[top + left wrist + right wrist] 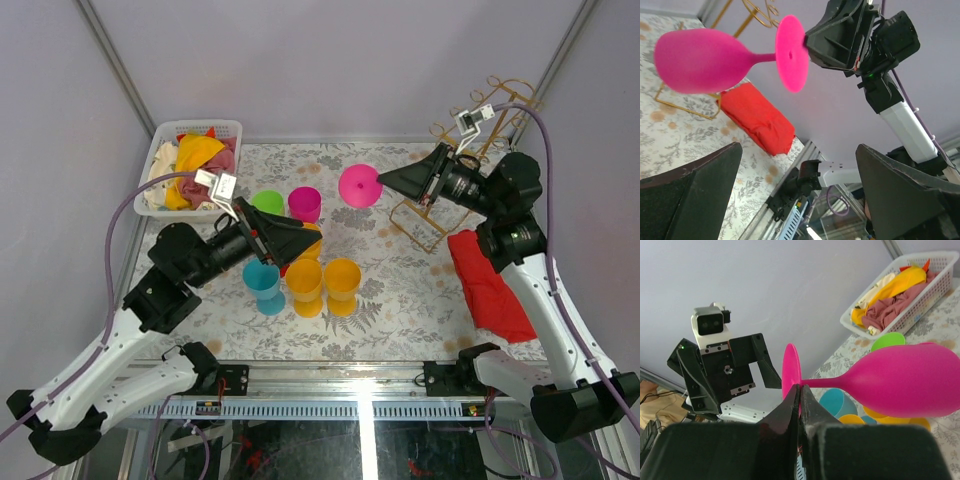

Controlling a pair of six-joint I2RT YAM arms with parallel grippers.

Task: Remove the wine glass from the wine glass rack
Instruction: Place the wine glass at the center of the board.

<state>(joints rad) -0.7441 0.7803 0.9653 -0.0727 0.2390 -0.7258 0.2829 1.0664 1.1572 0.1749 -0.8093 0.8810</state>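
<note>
Pink glass (358, 185) hung sideways over bench (400, 290), beside gold rack (430, 215), foot clamped in right tool (385, 181); left tool (308, 238) stood wide apart.

Hot pink wine glass (358, 185), one solid colour. Gold wire on the wine glass rack (415, 222), far right; plain red cloth (490, 282) nearer. Grey-beige leaf print all over the white tablecloth (400, 295). Left of centre, blue cup (264, 285), green cup (267, 203). White basket (165, 140) far left.
</note>
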